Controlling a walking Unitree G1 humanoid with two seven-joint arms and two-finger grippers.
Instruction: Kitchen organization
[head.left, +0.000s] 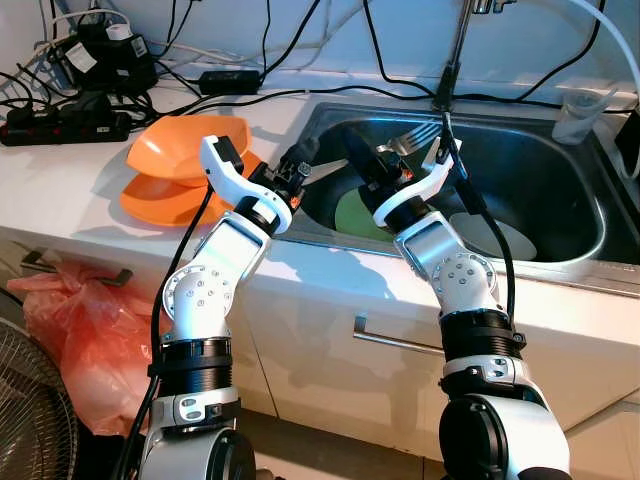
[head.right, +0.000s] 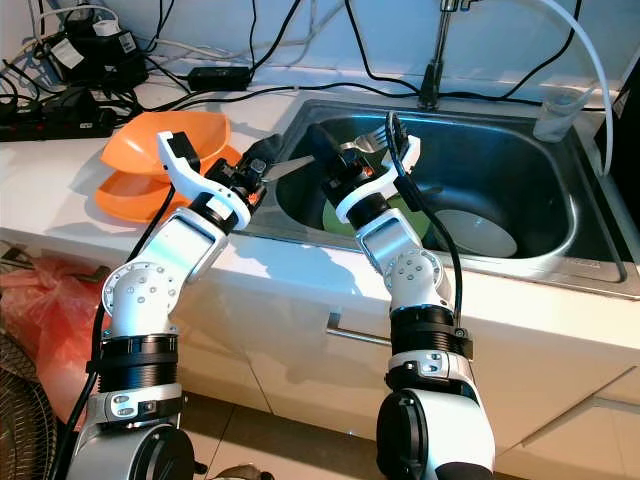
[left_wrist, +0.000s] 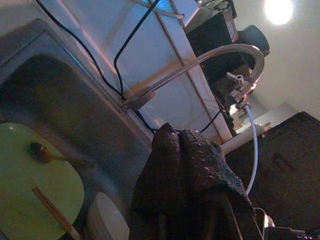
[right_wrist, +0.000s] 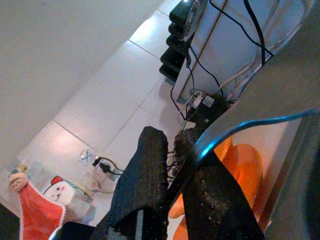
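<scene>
A metal fork (head.left: 420, 133) is held level over the left end of the steel sink (head.left: 590, 255), tines toward the tap. My right gripper (head.left: 372, 160) is shut on its handle, which runs between the fingers (right_wrist: 145, 175) in the right wrist view. My left gripper (head.left: 298, 162) is at the free end of the handle above the sink's left rim, its fingers (left_wrist: 185, 165) pressed together; whether they grip the handle I cannot tell. In the basin lie a green plate (left_wrist: 35, 190) with a spoon (left_wrist: 42, 152) and a chopstick, and a white bowl (head.left: 500, 240).
Two orange plates (head.left: 185, 150) are stacked on the white counter left of the sink. Power strips and cables (head.left: 65, 125) crowd the back left. The tap (head.left: 455, 50) rises behind the sink, with a clear cup (head.left: 580, 115) at back right. A red bag (head.left: 80, 320) hangs from a cabinet handle and a fan (head.left: 30, 400) stands on the floor at left.
</scene>
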